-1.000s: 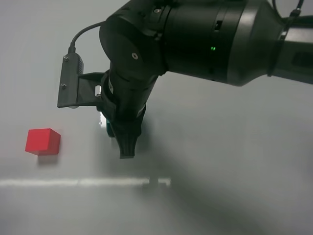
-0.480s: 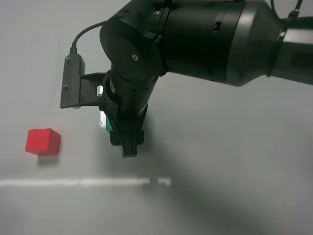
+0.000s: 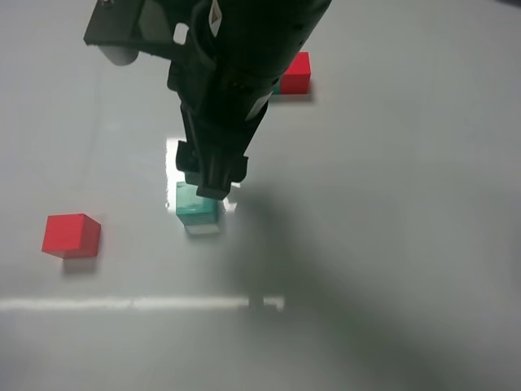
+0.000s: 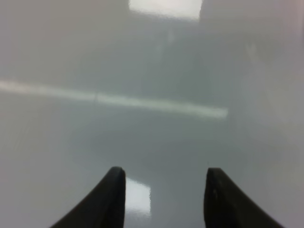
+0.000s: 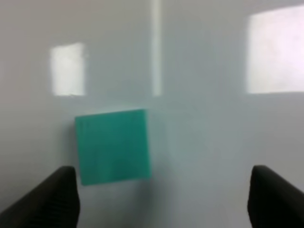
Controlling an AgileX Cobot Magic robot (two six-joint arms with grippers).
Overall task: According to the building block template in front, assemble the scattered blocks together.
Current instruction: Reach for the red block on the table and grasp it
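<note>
The loose teal-green cube (image 3: 198, 208) sits on the table, and the right wrist view shows it (image 5: 113, 146) too. My right gripper (image 3: 210, 186) hangs just above it, open and empty. In the right wrist view (image 5: 161, 199) the cube lies between the wide-spread fingers, nearer one finger. The loose red cube (image 3: 72, 235) sits apart at the left. The template (image 3: 295, 72) lies at the far side; its red half shows and its green half is mostly hidden behind my right arm. My left gripper (image 4: 164, 178) is open and empty over bare table; it is out of the exterior view.
The grey table (image 3: 391, 244) has a pale reflected stripe (image 3: 138, 303) across the front. My right arm's black body (image 3: 244, 49) covers the upper middle of the exterior view.
My right arm has risen from low over the table. The teal-green cube, mostly hidden before, now stands uncovered below the gripper. The template has come into view. The red cube has not moved.
</note>
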